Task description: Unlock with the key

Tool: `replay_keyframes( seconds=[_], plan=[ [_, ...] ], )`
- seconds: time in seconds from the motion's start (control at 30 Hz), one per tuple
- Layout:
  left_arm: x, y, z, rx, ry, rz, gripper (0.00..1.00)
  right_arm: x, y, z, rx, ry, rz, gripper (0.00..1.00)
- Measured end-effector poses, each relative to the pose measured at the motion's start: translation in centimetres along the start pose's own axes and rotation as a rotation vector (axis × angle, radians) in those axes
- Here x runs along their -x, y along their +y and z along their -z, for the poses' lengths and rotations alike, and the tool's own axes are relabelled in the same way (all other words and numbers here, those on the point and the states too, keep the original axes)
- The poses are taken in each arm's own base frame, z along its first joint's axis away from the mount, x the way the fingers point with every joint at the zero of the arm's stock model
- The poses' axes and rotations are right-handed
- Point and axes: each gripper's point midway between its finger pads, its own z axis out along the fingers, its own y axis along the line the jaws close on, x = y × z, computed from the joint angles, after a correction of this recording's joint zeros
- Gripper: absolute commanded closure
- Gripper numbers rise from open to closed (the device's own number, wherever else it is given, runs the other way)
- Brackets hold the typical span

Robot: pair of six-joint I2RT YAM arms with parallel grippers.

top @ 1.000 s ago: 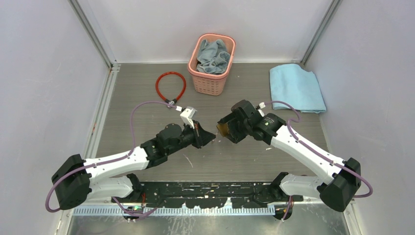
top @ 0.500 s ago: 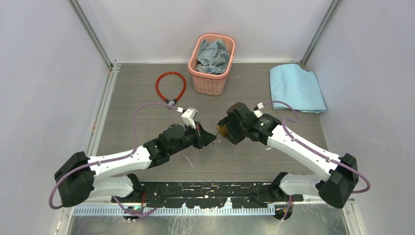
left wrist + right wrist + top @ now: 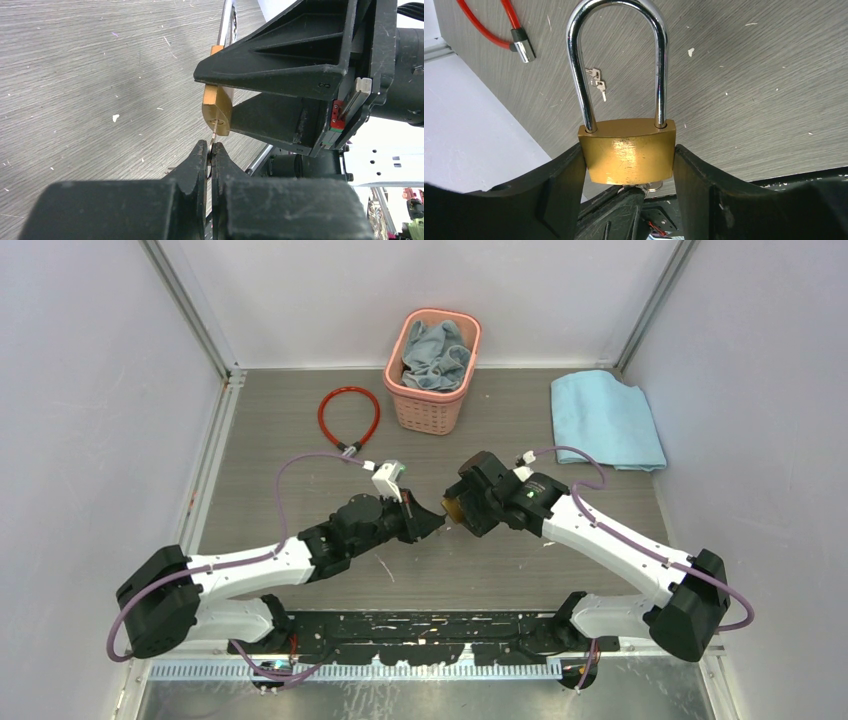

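Right jaws: part-open, clamped on both sides of the brass padlock [image 3: 626, 157] body; shackle seated in both holes; padlock held above mid-counter [image 3: 300, 440]. Left jaws: almost closed, pinching 1 key [image 3: 213, 139], its tip at the padlock's keyhole.

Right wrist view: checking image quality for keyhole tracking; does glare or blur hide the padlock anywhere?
Right wrist view: padlock sharp, mild sheen on its brass face. Left wrist view: padlock in focus, key a thin sliver between dark fingers, right background blown white.
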Motion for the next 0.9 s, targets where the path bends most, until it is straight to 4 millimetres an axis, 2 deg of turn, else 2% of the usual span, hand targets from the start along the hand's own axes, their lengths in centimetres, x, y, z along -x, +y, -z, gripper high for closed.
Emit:
replay_keyframes(
  seconds=[0.9],
  plan=[
    [0.16, -0.17, -0.55, -0.009, -0.019, 0.004, 1.00, 0.07, -0.01, 0.12, -0.002, -0.006, 0.003, 0.99]
  ],
)
